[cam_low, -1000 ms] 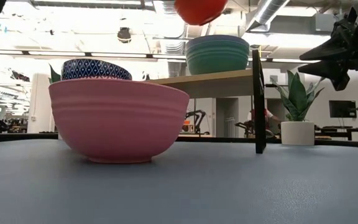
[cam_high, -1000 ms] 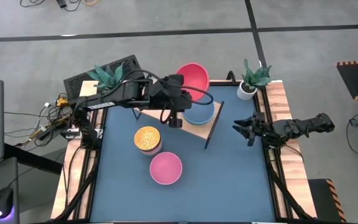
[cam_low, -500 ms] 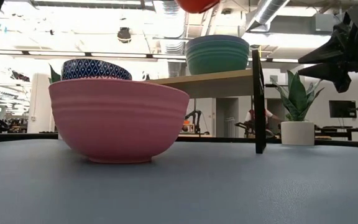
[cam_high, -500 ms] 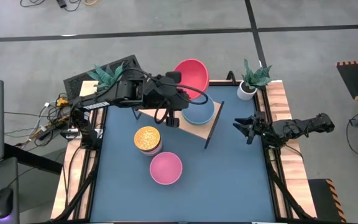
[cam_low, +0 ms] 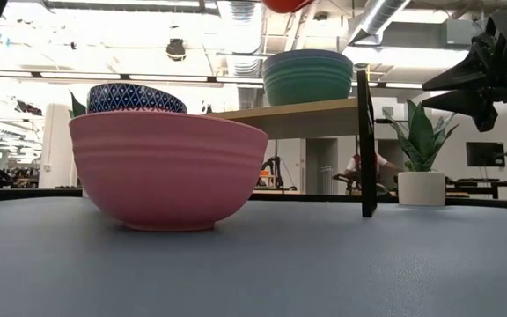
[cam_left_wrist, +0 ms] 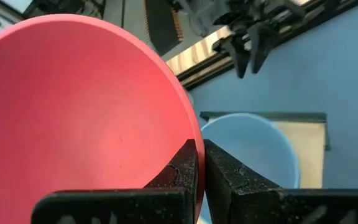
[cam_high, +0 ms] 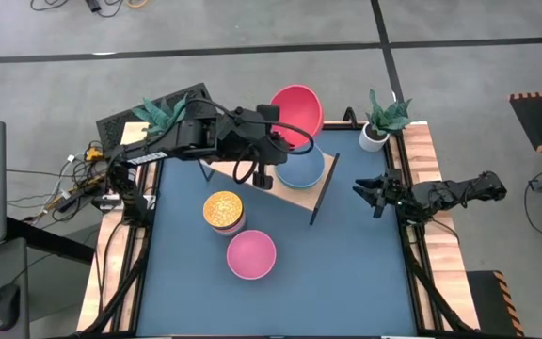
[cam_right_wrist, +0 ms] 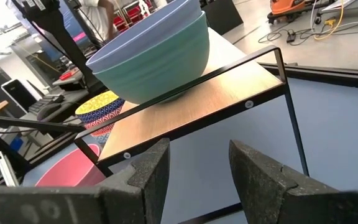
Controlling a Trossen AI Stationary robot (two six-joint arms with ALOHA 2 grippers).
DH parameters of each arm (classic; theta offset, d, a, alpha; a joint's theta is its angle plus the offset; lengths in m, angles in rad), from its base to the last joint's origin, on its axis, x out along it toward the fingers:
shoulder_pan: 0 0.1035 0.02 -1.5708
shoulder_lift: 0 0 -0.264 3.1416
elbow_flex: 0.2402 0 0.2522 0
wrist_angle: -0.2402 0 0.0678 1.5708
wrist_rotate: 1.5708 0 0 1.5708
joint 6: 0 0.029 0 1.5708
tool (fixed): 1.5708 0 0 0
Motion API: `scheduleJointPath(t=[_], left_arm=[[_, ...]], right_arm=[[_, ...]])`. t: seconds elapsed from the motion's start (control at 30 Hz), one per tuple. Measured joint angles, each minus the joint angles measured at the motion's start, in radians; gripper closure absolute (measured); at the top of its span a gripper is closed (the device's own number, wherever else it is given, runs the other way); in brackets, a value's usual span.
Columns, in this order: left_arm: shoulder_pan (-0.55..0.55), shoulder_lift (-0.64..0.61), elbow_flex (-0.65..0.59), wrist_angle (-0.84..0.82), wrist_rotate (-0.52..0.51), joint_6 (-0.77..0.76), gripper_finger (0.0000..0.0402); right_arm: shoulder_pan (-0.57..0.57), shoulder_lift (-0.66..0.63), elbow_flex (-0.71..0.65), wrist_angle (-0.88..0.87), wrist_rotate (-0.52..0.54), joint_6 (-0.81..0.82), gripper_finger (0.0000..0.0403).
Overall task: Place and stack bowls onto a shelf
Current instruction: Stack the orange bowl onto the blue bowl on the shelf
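High view: my left gripper [cam_high: 280, 141] pinches the rim of the red bowl [cam_high: 298, 111], fingers [cam_left_wrist: 185, 168] closed on its edge, holding it tilted in the air at 12 o'clock of the shelf [cam_high: 309, 194]. Just below it at 6 o'clock, a blue-grey bowl [cam_high: 301, 169] nests in a green bowl [cam_right_wrist: 157, 65] on the shelf. Off the shelf at 8 o'clock sits the yellow bowl [cam_high: 222, 208] stacked on others; the pink bowl [cam_high: 251, 254] rests on the table [cam_high: 346, 273] at 6 o'clock. My right gripper [cam_high: 367, 195] waits at 3 o'clock of the shelf, jaws apart, holding nothing. A plant [cam_high: 381, 120] stands at 1 o'clock.
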Motion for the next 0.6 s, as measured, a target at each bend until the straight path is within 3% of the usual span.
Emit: scheduleJointPath(t=[0.47, 0.6], left_arm=[[0.008, 0.080, -0.004, -0.039, 0.023, 0.099, 0.0401], [0.015, 0.106, -0.007, -0.127, 0.096, 0.086, 0.0401]], right_arm=[[0.000, 0.000, 0.000, -0.020, 0.000, 0.004, 0.0212], [-0.001, 0.004, 0.000, -0.028, 0.000, 0.018, 0.0212]])
